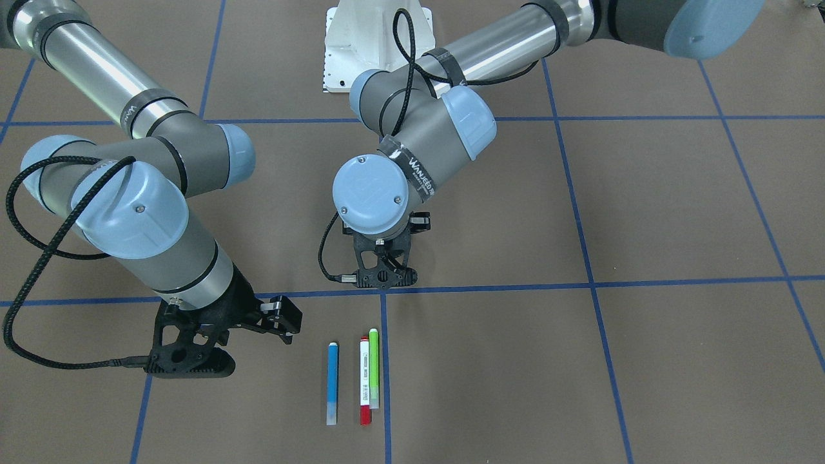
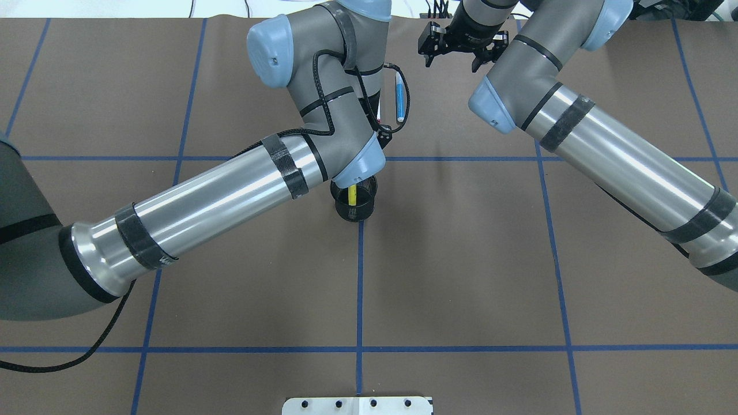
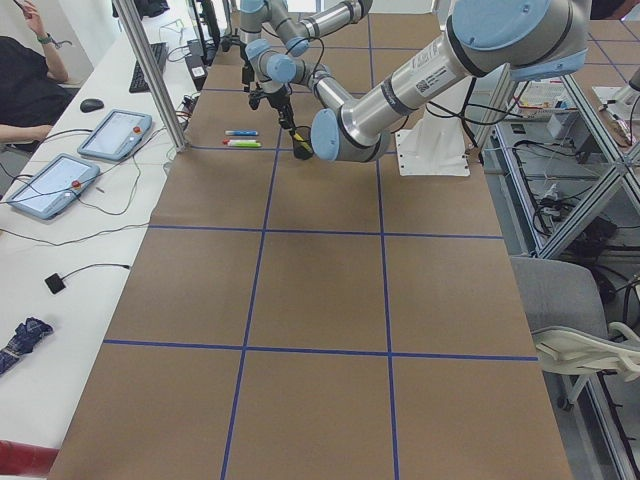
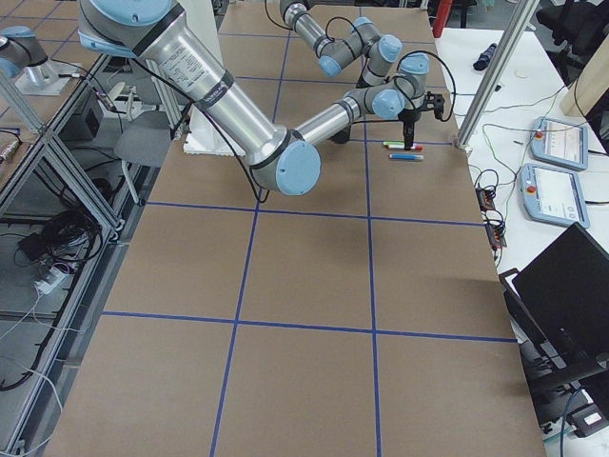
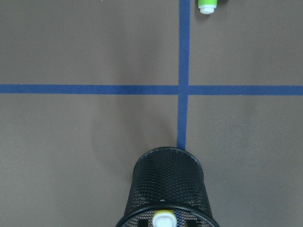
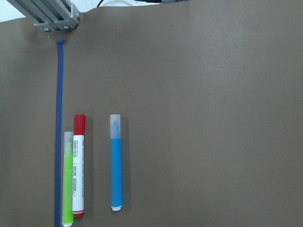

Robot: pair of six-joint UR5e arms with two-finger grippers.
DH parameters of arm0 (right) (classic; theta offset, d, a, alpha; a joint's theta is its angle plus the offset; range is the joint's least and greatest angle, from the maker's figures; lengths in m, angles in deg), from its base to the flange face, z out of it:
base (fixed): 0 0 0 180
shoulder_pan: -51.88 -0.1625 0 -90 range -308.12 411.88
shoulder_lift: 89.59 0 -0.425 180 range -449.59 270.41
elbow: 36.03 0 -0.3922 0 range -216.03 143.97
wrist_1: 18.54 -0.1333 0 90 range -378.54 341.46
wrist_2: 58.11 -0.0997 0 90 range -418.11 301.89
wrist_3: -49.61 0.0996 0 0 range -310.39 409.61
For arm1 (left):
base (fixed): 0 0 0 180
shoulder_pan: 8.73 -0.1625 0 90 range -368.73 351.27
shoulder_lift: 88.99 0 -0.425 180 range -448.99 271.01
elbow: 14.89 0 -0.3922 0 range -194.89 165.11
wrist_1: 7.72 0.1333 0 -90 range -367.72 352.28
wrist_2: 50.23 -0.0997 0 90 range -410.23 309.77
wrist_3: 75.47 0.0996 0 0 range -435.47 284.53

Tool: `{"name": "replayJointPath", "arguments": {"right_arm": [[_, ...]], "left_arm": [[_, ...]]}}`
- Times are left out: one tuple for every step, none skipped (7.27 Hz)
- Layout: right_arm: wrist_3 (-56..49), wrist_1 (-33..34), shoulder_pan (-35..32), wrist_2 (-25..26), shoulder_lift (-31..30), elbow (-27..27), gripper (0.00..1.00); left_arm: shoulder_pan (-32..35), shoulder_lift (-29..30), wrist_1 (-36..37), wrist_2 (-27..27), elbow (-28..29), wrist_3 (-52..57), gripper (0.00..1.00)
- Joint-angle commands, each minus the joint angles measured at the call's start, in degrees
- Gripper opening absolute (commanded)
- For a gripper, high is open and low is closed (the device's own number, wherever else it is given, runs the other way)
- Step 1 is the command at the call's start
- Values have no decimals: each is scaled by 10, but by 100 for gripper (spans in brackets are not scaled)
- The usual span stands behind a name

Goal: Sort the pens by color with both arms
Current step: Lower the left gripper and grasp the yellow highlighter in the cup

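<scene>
Left claw (image 1: 380, 276) hangs over the black mesh cup (image 5: 165, 194), midway between the tabletop's robot-side and operator-side edges. The yellow pen (image 5: 164, 220) stands inside; cannot tell whether it is gripped. Right claw (image 2: 454, 59) is spread and empty near the blue pen (image 1: 332, 383), red-capped white pen (image 1: 365, 381) and green pen (image 1: 374, 367), which lie parallel by the operator-side edge, likely awaiting pickup.

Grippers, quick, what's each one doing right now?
Left gripper: cannot tell; it's over the cup with the yellow pen.
Right gripper: open, empty.
</scene>
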Motion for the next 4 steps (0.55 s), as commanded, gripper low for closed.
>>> {"name": "replayJointPath", "arguments": {"right_arm": [[-1,0,1,6,-1,0,100],[-1,0,2,8,-1,1,100],[-2,0,2,9,-2,1,100],[-2,0,4,10,-2,2,100]], "left_arm": [[0,0,0,-5,0,1,39],[0,0,0,-5,0,0,39],[0,0,0,-5,0,1,39],[0,0,0,-5,-1,1,38]]}}
